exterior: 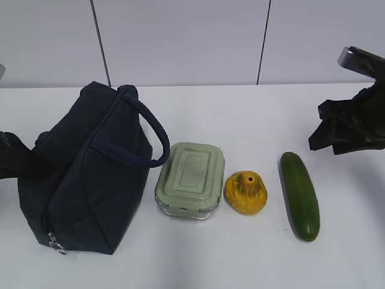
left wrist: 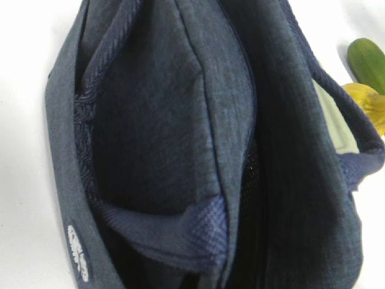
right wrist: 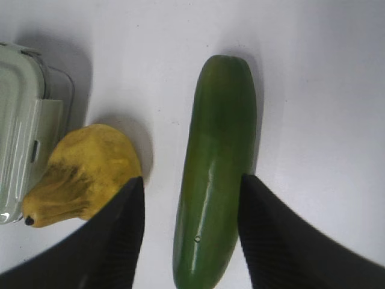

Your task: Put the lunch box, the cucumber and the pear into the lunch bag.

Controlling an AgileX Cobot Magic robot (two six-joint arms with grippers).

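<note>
The dark navy lunch bag (exterior: 90,174) stands at the left, its handles looped over the top and its zipper pull (exterior: 57,244) at the lower front corner. The sage-lidded lunch box (exterior: 190,177), the yellow pear (exterior: 245,192) and the dark green cucumber (exterior: 299,195) lie in a row to its right. My right gripper (exterior: 322,129) is open and hovers above the cucumber (right wrist: 216,174), with one finger (right wrist: 114,241) on each side and not touching it. My left arm (exterior: 12,156) is at the bag's left side, and its fingers are hidden. The bag (left wrist: 180,150) fills the left wrist view.
The white table (exterior: 240,114) runs back to a grey panelled wall. The pear (right wrist: 84,174) lies just left of the right gripper's left finger, with the lunch box (right wrist: 21,132) beyond it. A dark gap (left wrist: 252,180) runs between the bag's fabric panels.
</note>
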